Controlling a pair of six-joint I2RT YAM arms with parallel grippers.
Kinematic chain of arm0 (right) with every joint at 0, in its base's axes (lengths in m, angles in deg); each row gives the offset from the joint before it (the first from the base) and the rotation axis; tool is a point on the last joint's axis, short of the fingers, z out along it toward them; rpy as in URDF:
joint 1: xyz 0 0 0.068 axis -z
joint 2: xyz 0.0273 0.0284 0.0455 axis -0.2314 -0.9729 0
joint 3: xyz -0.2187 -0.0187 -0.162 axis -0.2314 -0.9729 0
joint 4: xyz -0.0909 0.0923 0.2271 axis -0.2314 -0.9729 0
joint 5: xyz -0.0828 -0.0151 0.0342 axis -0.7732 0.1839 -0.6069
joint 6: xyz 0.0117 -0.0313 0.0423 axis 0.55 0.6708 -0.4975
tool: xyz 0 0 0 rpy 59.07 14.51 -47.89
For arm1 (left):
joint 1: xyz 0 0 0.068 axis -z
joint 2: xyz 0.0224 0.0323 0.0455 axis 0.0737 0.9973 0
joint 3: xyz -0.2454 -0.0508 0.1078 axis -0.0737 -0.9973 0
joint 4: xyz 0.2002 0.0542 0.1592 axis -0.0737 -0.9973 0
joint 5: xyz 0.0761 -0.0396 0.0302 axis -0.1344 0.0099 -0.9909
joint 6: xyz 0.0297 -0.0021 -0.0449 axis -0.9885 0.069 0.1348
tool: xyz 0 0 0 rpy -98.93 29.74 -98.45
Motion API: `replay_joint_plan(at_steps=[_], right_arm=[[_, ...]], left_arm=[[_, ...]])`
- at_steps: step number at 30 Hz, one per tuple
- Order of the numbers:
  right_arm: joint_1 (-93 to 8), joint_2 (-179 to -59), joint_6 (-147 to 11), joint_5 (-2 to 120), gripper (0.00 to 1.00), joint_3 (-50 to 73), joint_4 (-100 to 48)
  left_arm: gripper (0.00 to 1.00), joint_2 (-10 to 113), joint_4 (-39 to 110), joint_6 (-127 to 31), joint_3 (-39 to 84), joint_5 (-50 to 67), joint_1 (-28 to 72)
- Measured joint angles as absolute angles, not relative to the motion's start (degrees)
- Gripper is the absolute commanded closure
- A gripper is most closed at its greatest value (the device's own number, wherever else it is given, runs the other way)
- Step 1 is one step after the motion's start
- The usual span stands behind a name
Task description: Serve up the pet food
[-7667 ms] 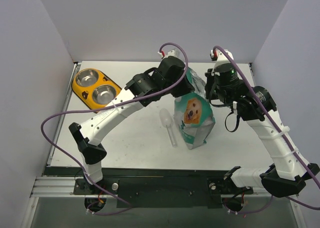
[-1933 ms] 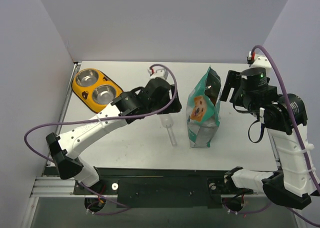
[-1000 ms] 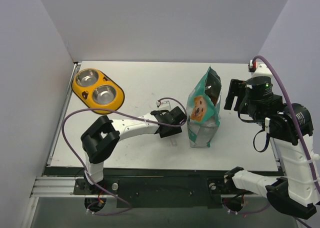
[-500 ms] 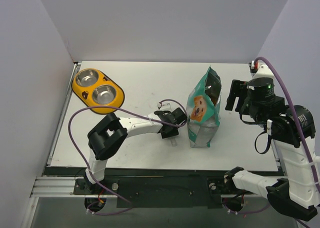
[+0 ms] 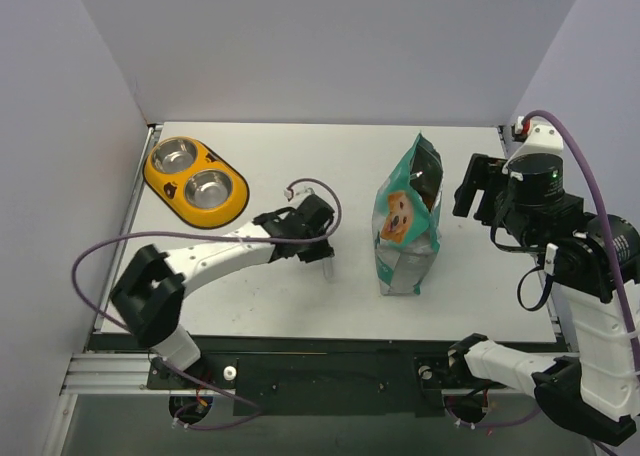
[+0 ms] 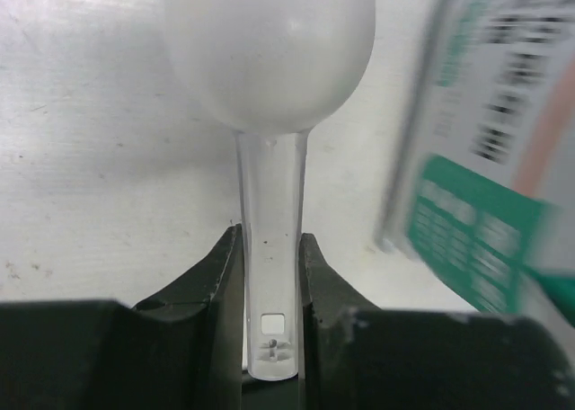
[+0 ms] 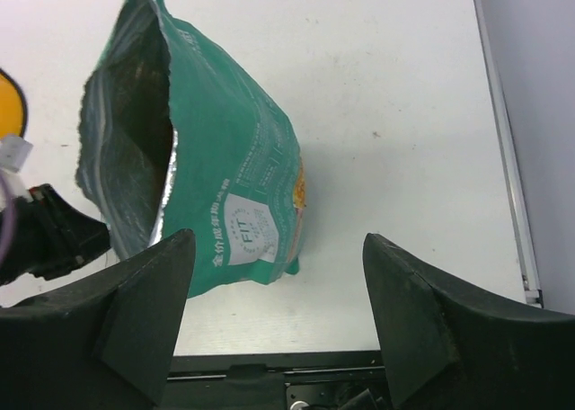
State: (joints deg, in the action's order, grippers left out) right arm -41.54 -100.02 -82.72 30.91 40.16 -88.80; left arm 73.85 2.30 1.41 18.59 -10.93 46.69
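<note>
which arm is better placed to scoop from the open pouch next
Left. The left gripper clamps the handle of the scoop, just beside the open pouch. The right gripper hangs open and empty on the pouch's other side.

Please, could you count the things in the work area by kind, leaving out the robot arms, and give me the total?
Food pouch: 1
Clear scoop: 1
Yellow feeder: 1
Steel bowls in the feeder: 2
Total: 5
</note>
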Motion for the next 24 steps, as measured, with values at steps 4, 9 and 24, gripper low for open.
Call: replay_joint_plan(at_steps=[4, 9, 24], right_arm=[[-41.52, -100.78, -83.68, 33.77, 0.28, 42.52, -87.84], [-41.48, -101.92, -85.08, 41.33, 0.25, 43.76, -84.45], [-36.21, -104.54, -100.86, 77.57, 0.27, 35.41, -56.59]], left_arm=[[1.0, 58.61, 7.94, -0.71, 16.12, -5.75, 45.11], [1.0, 42.07, 18.34, -1.25, 13.67, -0.11, 43.82], [1.0, 46.86, 67.33, 13.7, 16.07, 31.5, 37.68]])
